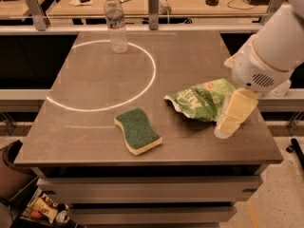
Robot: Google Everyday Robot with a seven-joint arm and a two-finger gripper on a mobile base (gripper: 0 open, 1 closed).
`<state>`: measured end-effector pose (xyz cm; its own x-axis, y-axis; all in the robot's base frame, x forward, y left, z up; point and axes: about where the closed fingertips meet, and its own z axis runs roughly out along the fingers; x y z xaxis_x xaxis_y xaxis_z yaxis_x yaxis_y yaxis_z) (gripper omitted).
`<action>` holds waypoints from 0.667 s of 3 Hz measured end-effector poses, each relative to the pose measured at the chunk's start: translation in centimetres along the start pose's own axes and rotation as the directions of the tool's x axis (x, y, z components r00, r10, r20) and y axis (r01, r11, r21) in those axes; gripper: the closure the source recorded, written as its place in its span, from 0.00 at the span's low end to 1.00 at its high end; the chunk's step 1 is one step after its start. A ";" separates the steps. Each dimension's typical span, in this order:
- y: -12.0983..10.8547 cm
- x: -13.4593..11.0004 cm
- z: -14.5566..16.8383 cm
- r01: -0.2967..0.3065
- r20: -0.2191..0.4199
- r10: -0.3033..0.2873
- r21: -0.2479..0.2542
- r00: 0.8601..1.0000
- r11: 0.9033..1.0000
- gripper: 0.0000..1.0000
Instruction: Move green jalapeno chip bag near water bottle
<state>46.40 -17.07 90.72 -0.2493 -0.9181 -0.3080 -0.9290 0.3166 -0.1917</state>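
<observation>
The green jalapeno chip bag (199,99) lies crumpled on the right side of the table, light green with white lettering. The water bottle (116,25) stands upright at the far left-centre of the table, on the rim of a white circle drawn on the top. My gripper (231,115), cream-coloured under the white arm (270,51), hangs down at the bag's right end, well above the table and in front of that end. It hides the bag's right edge. I cannot tell whether it touches the bag.
A green sponge with a yellow base (137,131) lies near the front centre of the brown table (190,51). A rail with metal posts (153,1) runs behind the table. A bin (9,175) and clutter sit on the floor at lower left.
</observation>
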 end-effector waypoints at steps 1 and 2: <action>-0.2 -1.8 4.6 -0.022 0.040 0.023 -0.022 0.999 1.000 0.00; -0.8 -3.0 8.1 -0.038 0.076 0.039 -0.013 0.996 0.999 0.00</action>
<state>50.15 -12.60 84.22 -0.2639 -0.8843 -0.3852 -0.9223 0.3483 -0.1677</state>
